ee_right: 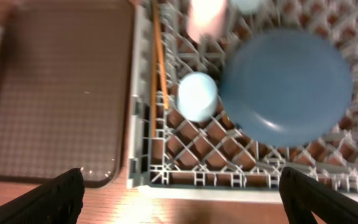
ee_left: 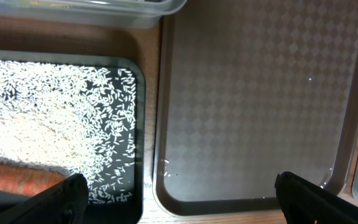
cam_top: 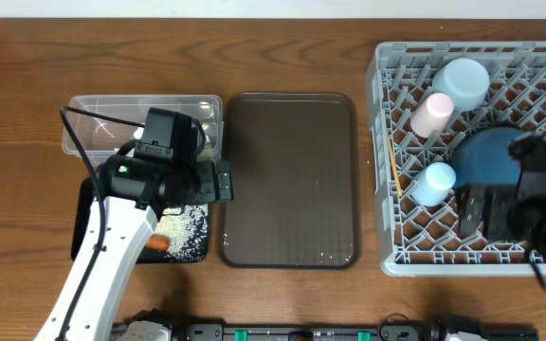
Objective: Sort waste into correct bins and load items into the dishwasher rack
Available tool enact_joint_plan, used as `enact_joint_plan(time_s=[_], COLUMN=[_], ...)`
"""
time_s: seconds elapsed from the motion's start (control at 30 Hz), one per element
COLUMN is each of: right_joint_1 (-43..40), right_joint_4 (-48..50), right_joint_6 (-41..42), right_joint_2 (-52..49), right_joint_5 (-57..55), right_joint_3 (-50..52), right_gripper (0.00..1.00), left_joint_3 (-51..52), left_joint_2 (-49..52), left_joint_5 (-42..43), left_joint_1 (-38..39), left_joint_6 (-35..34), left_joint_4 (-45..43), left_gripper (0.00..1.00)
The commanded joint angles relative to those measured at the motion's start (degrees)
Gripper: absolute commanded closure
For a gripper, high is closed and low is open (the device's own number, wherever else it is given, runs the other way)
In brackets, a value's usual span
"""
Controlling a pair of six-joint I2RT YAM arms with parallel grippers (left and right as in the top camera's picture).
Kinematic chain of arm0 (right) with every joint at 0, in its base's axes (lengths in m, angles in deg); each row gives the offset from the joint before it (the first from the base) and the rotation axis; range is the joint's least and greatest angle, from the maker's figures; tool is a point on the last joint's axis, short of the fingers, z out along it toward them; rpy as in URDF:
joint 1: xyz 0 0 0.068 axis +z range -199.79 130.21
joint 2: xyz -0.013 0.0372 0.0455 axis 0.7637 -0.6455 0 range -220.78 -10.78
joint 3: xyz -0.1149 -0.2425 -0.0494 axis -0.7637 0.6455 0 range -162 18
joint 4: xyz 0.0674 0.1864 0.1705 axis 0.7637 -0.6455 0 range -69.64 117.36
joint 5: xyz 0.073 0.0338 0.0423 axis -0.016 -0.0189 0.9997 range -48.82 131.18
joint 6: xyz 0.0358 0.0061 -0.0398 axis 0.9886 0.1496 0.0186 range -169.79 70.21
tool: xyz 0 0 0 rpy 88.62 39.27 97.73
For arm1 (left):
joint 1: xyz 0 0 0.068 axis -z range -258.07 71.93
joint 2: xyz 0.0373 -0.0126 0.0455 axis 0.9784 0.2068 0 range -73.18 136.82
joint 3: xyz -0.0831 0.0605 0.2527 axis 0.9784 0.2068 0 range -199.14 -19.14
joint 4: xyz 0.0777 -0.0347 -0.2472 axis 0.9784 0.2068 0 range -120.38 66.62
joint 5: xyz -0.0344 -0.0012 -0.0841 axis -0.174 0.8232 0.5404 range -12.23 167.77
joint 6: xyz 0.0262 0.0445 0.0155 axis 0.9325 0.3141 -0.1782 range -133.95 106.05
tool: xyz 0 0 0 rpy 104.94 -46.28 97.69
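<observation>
The grey dishwasher rack (cam_top: pixel 538 248) at the right holds a blue bowl (cam_top: pixel 486 156), a pink cup (cam_top: pixel 431 114), a light-blue cup (cam_top: pixel 434 182), an upturned pale-blue bowl (cam_top: pixel 461 80) and chopsticks (cam_top: pixel 393 166) by its left wall. The black tray (ee_left: pixel 137 124) holds loose rice (ee_left: pixel 48 118) and an orange carrot (ee_left: pixel 17 177). The clear tub (cam_top: pixel 93 118) lies behind it, partly covered by my left arm; napkin and wrapper are not clearly visible. My left gripper (ee_left: pixel 179 193) is open and empty over the gap between the black and brown trays. My right gripper (ee_right: pixel 182 193) is open and empty above the rack.
A large dark brown serving tray (cam_top: pixel 289 180) lies between the bins and the rack, with a few stray rice grains near its front left corner (ee_left: pixel 165 167). Bare wooden table (cam_top: pixel 282 47) runs along the back.
</observation>
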Motion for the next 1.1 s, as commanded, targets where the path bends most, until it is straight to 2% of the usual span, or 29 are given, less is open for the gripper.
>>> enact_joint_plan(time_s=[0.0, 0.23, 0.7, 0.93, 1.07], right_joint_1=[4.2, 7.5, 8.4, 8.2, 8.2], right_joint_4=[-0.1, -0.7, -2.3, -0.3, 6.2], right_joint_6=[-0.8, -0.8, -2.1, -2.1, -2.1], right_joint_2=[5.0, 16.0, 29.9, 37.7, 43.2], right_joint_5=[0.0, 0.0, -1.5, -0.3, 3.7], right_joint_3=[-0.3, -0.3, 0.5, 8.6, 16.2], right_gripper=[0.01, 0.01, 0.01, 0.01, 0.01], left_joint_3=[-0.5, -0.5, -0.5, -0.5, -0.5], left_joint_2=[0.0, 0.0, 0.0, 0.0, 0.0], left_joint_5=[-0.7, -0.7, -0.7, -0.7, -0.7], left_joint_1=[-0.2, -0.2, -0.2, -0.2, -0.2], left_joint_6=[0.1, 0.1, 0.1, 0.1, 0.1], left_joint_4=[0.2, 0.2, 0.2, 0.2, 0.2], left_gripper=[0.02, 0.02, 0.02, 0.02, 0.02])
